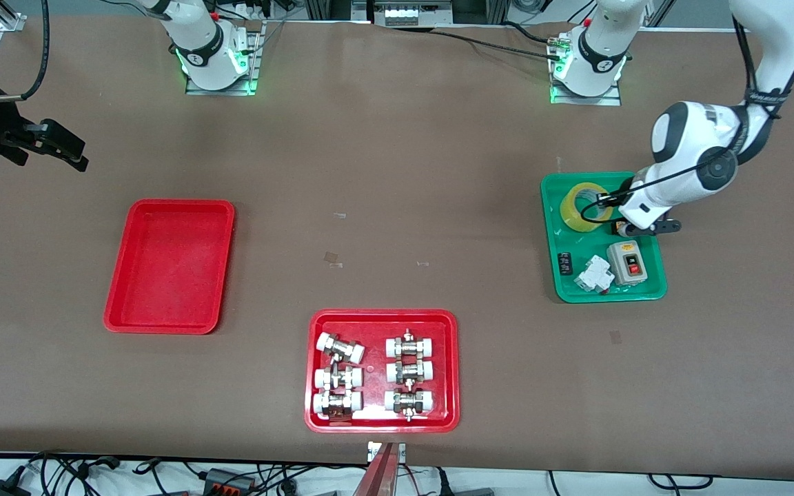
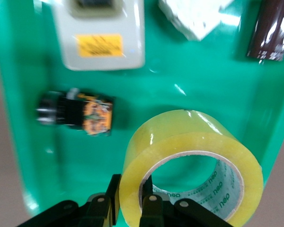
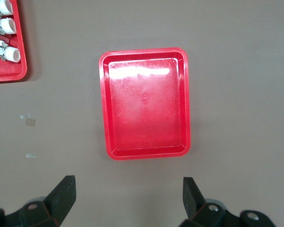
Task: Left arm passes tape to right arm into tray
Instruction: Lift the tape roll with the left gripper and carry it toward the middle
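The tape (image 1: 586, 204) is seen at the right of the front view, lying in the upper part of the green tray (image 1: 645, 295), beside a grey switch box (image 1: 627, 264) and a white breaker (image 1: 594, 275) that lie lower in the frame. The left tool (image 1: 607, 201) is lowered onto the roll; in the left wrist view its fingers (image 2: 151, 204) are set one inside the white core and one outside the yellow wall, closed on that wall, a grip that suits a hollow ring. The roll appears to lie flat there, probably about to be lifted free of the neighbouring parts.

The tray (image 1: 170, 265) is shown bare at the left of the front view, well apart from the tape. The right tool (image 1: 59, 148) is held spread wide and empty at the upper left of the frame, above the tabletop (image 1: 404, 172), and is judged to be waiting to receive the roll. The red tray of fittings (image 1: 382, 370) at the lower centre is left untouched.
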### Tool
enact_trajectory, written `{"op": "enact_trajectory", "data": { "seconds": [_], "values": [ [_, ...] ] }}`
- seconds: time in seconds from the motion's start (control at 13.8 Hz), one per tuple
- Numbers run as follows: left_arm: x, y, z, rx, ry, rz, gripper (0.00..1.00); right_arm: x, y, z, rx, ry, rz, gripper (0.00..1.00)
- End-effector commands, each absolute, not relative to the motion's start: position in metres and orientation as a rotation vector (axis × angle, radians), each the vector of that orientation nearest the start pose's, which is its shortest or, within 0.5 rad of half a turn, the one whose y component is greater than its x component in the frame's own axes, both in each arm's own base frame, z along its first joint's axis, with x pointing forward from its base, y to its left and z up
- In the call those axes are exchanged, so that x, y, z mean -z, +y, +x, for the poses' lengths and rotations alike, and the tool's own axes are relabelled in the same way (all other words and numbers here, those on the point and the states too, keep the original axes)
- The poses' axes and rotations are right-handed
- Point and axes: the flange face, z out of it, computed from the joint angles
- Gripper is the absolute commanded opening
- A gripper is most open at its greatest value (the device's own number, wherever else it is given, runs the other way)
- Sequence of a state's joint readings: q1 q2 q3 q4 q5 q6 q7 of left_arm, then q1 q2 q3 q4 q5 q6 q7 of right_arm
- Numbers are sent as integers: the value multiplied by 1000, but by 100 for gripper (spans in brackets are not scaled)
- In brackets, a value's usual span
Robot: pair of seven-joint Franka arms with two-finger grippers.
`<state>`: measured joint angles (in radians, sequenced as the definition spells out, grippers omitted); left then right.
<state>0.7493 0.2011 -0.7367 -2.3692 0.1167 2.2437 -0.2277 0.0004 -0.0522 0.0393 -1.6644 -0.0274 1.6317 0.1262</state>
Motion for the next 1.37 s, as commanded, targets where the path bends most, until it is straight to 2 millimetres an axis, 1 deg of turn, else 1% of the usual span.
{"op": "enact_trajectory", "data": {
  "seconds": [0.0,0.07,0.14,0.22,0.29,0.36,0.43,0.51,0.65,0.72,0.87,0.94,1.01,1.08,1.16,1.23,1.3],
  "values": [
    [-333,-4,507,-438,-203,-3042,1,-620,21,537,34,123,-3162,100],
    [-376,-8,523,-482,-204,-3032,1,-620,21,537,34,123,-3162,100],
    [-420,-10,534,-522,-232,-3058,1,-621,21,537,37,123,-3161,100],
    [-467,-10,540,-566,-254,-3083,1,-621,21,538,39,123,-3161,100],
    [-512,-10,540,-608,-258,-3095,1,-620,21,538,34,120,-3162,100],
    [-546,-11,538,-608,-253,-3106,1,-618,21,539,30,120,-3163,100],
    [-578,-19,541,-533,-233,-3143,1,-617,21,540,27,118,-3163,100],
    [-586,-32,545,-495,-208,-3161,1,-617,21,540,27,118,-3163,100],
    [-583,-59,553,-448,-136,-3227,1,-615,21,540,20,110,-3164,100],
    [-584,-78,556,-412,-89,-3269,1,-613,21,541,13,108,-3164,100],
    [-577,-108,565,-387,-11,-3342,1,-610,21,542,1,105,-3165,100],
    [-572,-133,569,-352,47,-3379,1,-609,21,542,-2,108,-3165,100],
    [-562,-169,573,-336,76,-3408,1,-607,21,543,-7,108,-3165,100],
    [-554,-192,576,-343,-32,-3426,1,-603,21,544,-21,110,-3165,100],
    [-541,-208,587,-374,-261,-3460,1,-599,21,544,-48,112,-3166,100],
    [-531,-234,592,-402,-457,-3488,1,-594,22,545,-84,101,-3164,100],
    [-522,-277,590,-430,-635,-3498,1,-591,22,545,-99,96,-3163,100]
  ]
}}
